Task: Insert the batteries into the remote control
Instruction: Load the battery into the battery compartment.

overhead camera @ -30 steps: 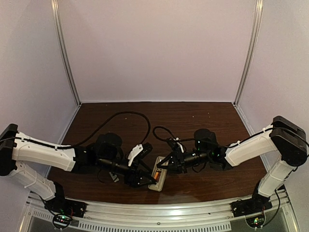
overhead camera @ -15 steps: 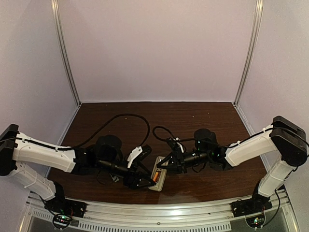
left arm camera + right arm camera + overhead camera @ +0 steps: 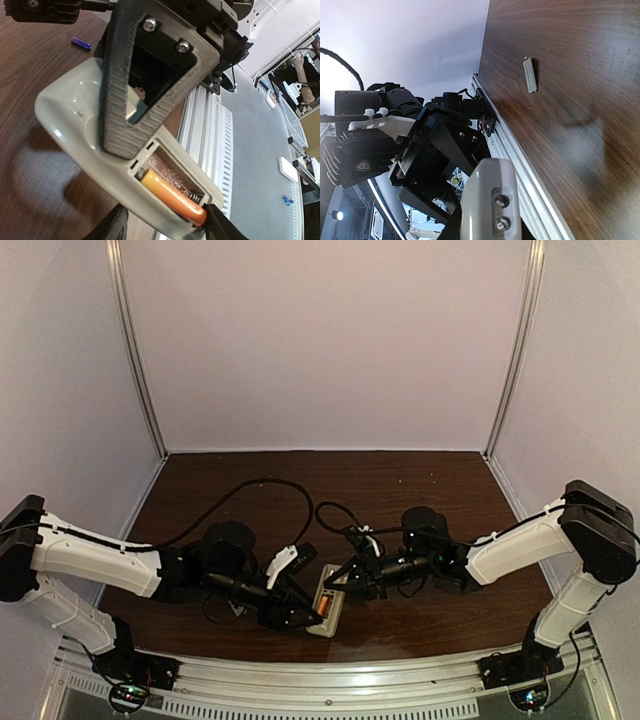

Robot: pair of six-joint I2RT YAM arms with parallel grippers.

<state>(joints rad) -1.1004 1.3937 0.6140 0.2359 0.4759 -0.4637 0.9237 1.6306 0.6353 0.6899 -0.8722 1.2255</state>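
Note:
The remote control (image 3: pixel 329 602) is held back-up in the air near the table's front edge, its battery bay open. In the left wrist view its beige back (image 3: pixel 75 107) fills the middle of the frame. One orange battery (image 3: pixel 170 196) lies slanted in the bay, its near end raised over the rim. My left gripper (image 3: pixel 167 227) is open and straddles the remote's near end; its right finger (image 3: pixel 220 222) touches the battery's raised tip. My right gripper (image 3: pixel 340 583) is shut on the remote's far end (image 3: pixel 490 200), one black ribbed finger (image 3: pixel 115 105) lying across the back. No other orange battery shows.
A small flat grey cover piece (image 3: pixel 530 75) lies on the brown table (image 3: pixel 400 480) beside the left arm. A tiny purple-blue cylinder (image 3: pixel 81 43) lies on the wood beyond the remote. The aluminium rail (image 3: pixel 330 680) runs in front of the remote. Black cables (image 3: pixel 270 485) loop mid-table.
My left gripper has closed a little at the remote's near end. The right arm and the remote have stayed put.

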